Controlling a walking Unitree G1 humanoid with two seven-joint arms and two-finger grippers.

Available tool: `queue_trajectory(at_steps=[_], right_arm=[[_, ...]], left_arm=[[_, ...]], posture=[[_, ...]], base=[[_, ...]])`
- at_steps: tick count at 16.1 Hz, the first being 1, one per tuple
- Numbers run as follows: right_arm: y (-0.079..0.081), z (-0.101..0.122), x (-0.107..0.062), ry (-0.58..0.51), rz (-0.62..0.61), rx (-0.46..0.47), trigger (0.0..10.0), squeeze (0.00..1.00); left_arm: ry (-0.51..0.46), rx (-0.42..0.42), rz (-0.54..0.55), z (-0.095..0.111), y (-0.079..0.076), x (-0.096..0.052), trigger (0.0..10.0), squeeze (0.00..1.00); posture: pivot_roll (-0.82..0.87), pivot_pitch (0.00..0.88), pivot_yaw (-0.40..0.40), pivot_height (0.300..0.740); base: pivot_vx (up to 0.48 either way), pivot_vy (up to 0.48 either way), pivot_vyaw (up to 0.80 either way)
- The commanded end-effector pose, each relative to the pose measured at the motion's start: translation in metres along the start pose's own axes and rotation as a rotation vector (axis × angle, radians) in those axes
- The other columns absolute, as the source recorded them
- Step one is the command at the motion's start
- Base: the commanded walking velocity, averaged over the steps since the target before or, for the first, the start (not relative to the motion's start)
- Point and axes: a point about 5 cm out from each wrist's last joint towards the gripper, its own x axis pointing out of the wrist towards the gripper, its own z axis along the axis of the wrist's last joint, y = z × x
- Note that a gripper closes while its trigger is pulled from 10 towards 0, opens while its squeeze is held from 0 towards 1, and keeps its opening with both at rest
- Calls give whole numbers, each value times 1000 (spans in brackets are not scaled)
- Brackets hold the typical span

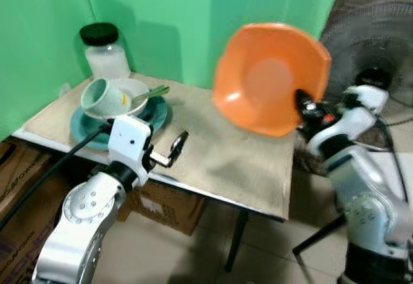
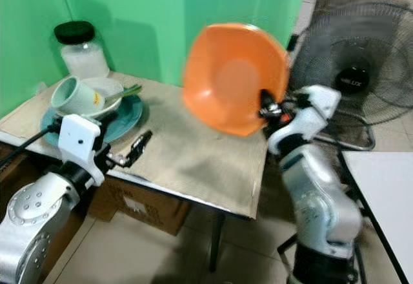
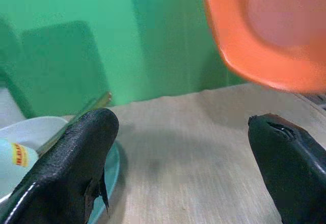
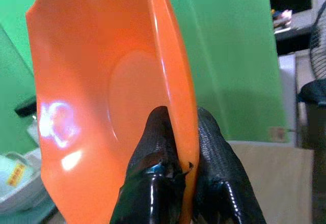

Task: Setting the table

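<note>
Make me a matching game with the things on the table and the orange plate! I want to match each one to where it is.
Things:
1. orange plate
2. mint cup
3. jar with black lid
4. left tool

Where or how:
A. open, over the table's near edge
B. at the table's back corner by the green wall
C. lying on its side in the white bowl
D. held up on edge by the right tool

Pairs: 1-D, 2-C, 3-B, 4-A

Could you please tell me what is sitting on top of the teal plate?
On the teal plate sits a white bowl holding a tipped mug and a green utensil. The bowl's inside under the mug is hidden.
</note>
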Motion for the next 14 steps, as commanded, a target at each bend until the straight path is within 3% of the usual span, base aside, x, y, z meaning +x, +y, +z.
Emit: queue_trajectory(at_steps=[1,4,5,9,11,14], right_arm=[[4,13,-4,-76,11,-46,10000,0],[6,13,-7,-87,15,-57,10000,0],[8,12,-7,-80,21,-106,10000,0],[14,14,-6,-117,29,-139,10000,0],[18,12,-7,-107,40,-191,10000,0],[18,9,-4,-96,11,-209,10000,0]], left_arm=[[-7,9,29,1,0,2,10000,188],[1,29,36,-1,-11,7,10000,110],[0,22,43,-1,-14,9,10000,86],[4,26,67,-1,-9,11,10000,71],[-12,35,130,2,1,12,10000,71],[-1,22,141,1,0,12,10000,27]], posture=[[-44,0,-16,740],[-45,0,-20,740],[-45,0,-22,740],[-44,0,-30,740],[-44,0,-33,740],[-43,0,-37,740]], base=[[0,0,-781],[0,0,-796],[0,0,-800],[0,0,-786],[0,0,-750],[0,0,-750]])
